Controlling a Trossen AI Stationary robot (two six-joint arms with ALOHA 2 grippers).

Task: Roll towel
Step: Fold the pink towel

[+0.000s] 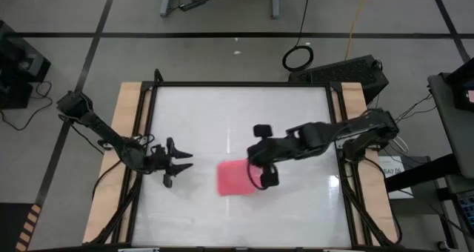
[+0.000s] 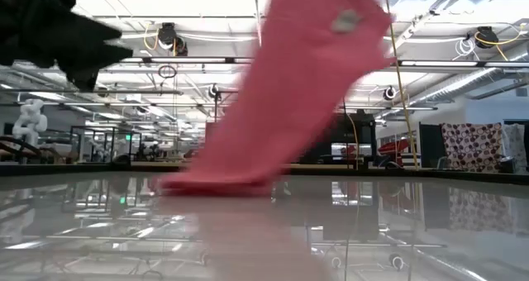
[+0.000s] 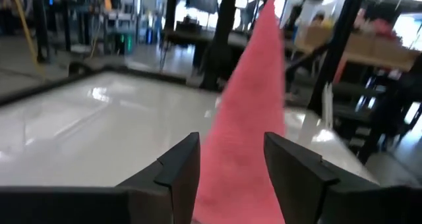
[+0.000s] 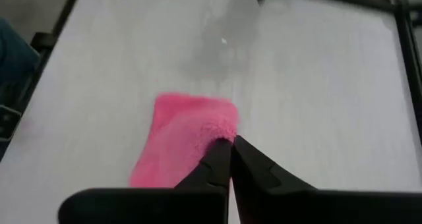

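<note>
The bright pink towel (image 1: 235, 178) lies near the table's middle, with one end raised. In the low view the towel (image 2: 289, 107) slants up from the table to the picture's top. My right gripper (image 1: 265, 176) is above the towel's right end and is shut on it. My left gripper (image 1: 185, 163) is open and empty, well above the table to the towel's left, pointing at it. In the left wrist view the towel (image 3: 254, 118) shows beyond the open fingers, apart from them. My right gripper pinches the towel's raised edge (image 4: 223, 133) between its two shut fingers, near a corner. The fingers come from above, slanting down. The towel hangs slanting below them, fairly taut, with its lower end (image 2: 215, 182) resting on the table.
The white tabletop (image 1: 222, 118) is framed by black rails (image 1: 335, 133) and wooden side strips (image 1: 126, 133). There is free room on the far half of the table and along the near edge. Cables and a black case lie on the floor beyond the far edge.
</note>
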